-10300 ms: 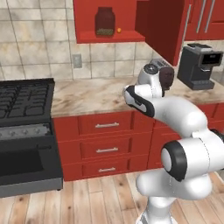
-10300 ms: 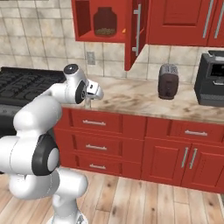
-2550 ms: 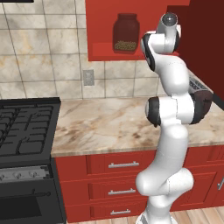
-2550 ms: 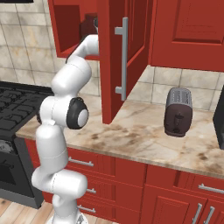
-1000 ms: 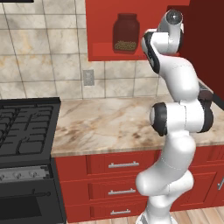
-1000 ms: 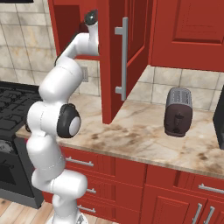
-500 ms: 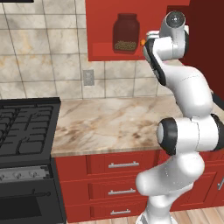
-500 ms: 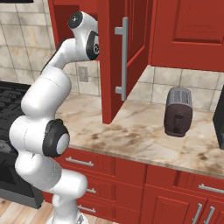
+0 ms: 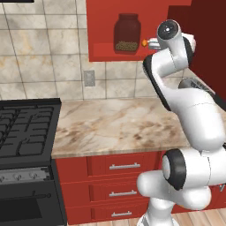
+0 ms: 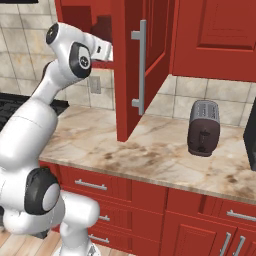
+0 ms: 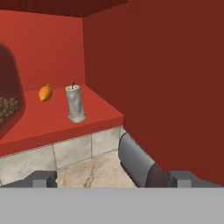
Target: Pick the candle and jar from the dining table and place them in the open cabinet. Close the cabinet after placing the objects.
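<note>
The candle [image 11: 75, 103], a small pale-grey cylinder with a dark wick, stands upright near the front right of the cabinet's shelf [image 11: 52, 127]. The jar [image 9: 127, 34] with tan contents stands further left on the same shelf. My gripper [image 11: 113, 179] is open and empty, outside the cabinet, a little below and in front of the candle. The red cabinet door [image 10: 145, 60] with its silver bar handle [image 10: 141, 65] stands open to my right. The dining table is out of view.
A small orange fruit [image 11: 45, 92] lies on the shelf between the jar and the candle. Below the cabinet runs a marble counter [image 9: 114, 128] over red drawers. A black stove [image 9: 24, 132] is at the left and a toaster [image 10: 202, 127] at the right.
The arm has drawn back from the cabinet opening and folded lower toward the base. The gripper stayed open. The candle and jar have not moved.
</note>
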### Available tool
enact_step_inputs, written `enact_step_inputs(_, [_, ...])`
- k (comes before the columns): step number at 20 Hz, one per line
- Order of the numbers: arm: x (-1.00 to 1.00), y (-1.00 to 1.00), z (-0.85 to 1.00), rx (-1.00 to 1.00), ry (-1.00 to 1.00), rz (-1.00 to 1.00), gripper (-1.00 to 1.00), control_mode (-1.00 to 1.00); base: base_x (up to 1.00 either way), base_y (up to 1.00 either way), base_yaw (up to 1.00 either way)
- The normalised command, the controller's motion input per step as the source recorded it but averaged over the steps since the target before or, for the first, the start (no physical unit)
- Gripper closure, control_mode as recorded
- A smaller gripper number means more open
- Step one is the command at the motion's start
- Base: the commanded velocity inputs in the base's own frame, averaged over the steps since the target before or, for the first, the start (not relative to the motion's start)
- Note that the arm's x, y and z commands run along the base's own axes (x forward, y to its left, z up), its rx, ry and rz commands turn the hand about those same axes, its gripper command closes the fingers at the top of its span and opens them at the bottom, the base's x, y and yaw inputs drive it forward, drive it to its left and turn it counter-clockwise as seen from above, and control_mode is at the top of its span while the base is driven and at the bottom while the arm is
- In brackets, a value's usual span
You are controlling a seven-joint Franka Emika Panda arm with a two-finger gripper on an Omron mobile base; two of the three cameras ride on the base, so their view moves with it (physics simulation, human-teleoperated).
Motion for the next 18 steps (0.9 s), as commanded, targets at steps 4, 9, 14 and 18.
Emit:
enact_step_inputs(4, [-0.86,0.1,0.0,0.02,0.0,-0.17,-1.0,-1.0,0.0,0.0,0.0])
enact_step_inputs(9, [-0.89,0.01,0.01,0.0,0.01,-0.13,-1.0,-1.0,0.0,0.0,0.0])
enact_step_inputs(14, [-0.94,0.0,0.0,0.0,0.0,-0.14,-1.0,-1.0,0.0,0.0,0.0])
enact_step_inputs(18, [-0.95,0.0,0.0,0.01,0.0,-0.15,-1.0,-1.0,0.0,0.0,0.0])
